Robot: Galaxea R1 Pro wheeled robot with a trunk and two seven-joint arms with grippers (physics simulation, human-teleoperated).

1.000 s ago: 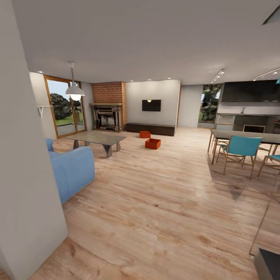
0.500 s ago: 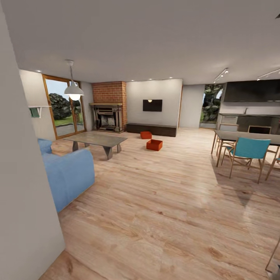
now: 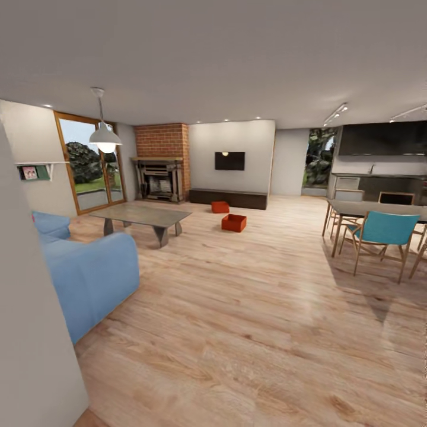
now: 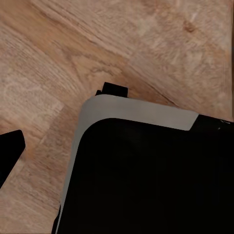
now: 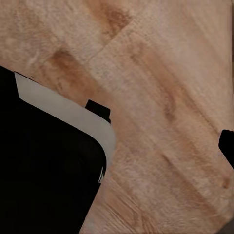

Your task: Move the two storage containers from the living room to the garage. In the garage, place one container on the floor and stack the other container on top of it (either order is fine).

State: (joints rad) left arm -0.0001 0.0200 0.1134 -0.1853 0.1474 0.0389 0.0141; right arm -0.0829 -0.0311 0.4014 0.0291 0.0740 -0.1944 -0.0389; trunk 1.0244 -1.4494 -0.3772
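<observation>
A black, grey-edged robot body panel (image 4: pixel 146 175) looms over the light wood plank floor (image 4: pixel 97 44).

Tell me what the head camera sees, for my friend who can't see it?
Two orange-red storage containers sit on the light wood floor before a dark TV bench. A blue sofa is left, dining chairs right.

From my remote seat, the living room's light wood plank floor (image 3: pixel 249 308) shows a soft sheen and visible grain. The two storage containers (image 3: pixel 233 223) look like smooth orange-red plastic. A blue sofa (image 3: pixel 89 276) appears matt cloth; the fireplace surround (image 3: pixel 161 141) is rough red brick. The robot base (image 4: pixel 156 180) reads black, grey-edged, matt.
</observation>
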